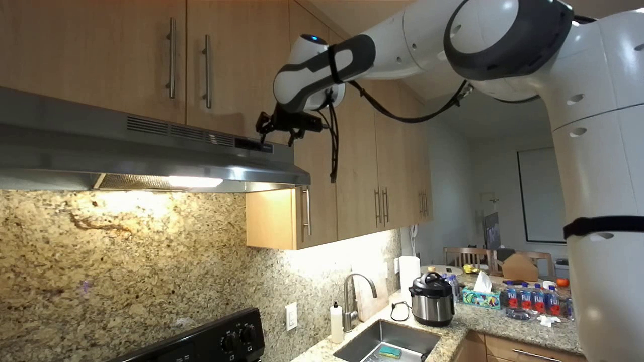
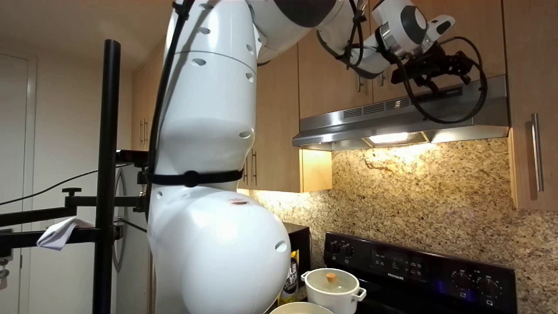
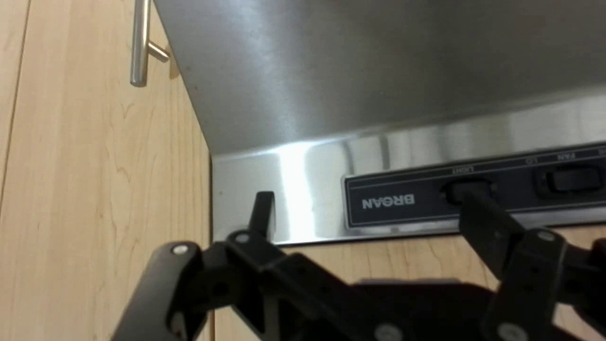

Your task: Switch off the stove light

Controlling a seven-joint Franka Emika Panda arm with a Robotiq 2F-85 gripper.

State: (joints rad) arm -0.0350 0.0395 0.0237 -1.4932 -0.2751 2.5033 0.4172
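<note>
The stove light (image 1: pixel 195 182) under the steel range hood (image 1: pixel 151 160) is lit; it also shows lit in an exterior view (image 2: pixel 389 138). The hood's black control panel (image 3: pixel 388 202), marked BROAN, appears upside down in the wrist view. Its dark light switch (image 3: pixel 459 190) sits under the LIGHT label. My gripper (image 3: pixel 369 198) is open and empty, fingers wide apart. The right finger's tip overlaps the switch's edge in the wrist view; I cannot tell if it touches. In both exterior views the gripper (image 1: pixel 276 141) (image 2: pixel 450 86) is in front of the panel.
A fan switch (image 3: pixel 575 180) lies right of the light switch in the wrist view. Wooden cabinets (image 1: pixel 241 60) stand behind the gripper, with a bar handle (image 3: pixel 140 47) at the wrist view's upper left. A black cable (image 2: pixel 483 83) loops beside the gripper. The stove (image 2: pixel 418 266) is below.
</note>
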